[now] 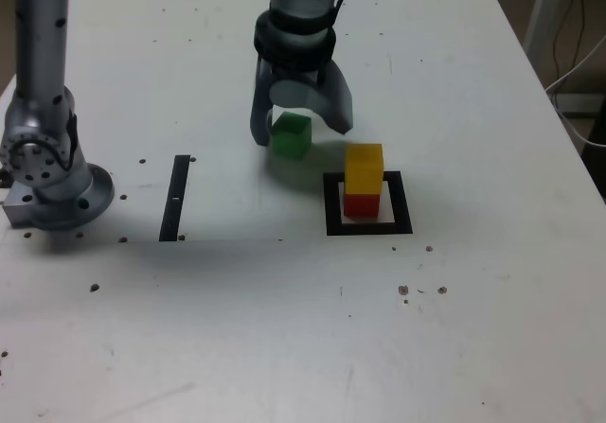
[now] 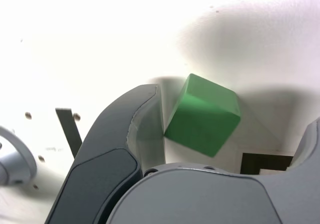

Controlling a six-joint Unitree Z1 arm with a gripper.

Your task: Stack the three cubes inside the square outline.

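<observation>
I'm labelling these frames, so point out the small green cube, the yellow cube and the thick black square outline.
small green cube (image 2: 202, 115): wrist view, its front face.
yellow cube (image 1: 364, 167): exterior view, its front face.
thick black square outline (image 1: 369, 226): exterior view, its near edge.

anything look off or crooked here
Nothing is damaged or spilled. The green cube sits outside the square outline, turned askew between the open gripper jaws; yellow cube sits squarely on red cube.

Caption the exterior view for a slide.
Open hand straddles the green cube; yellow cube sits on red cube inside the square outline.
</observation>
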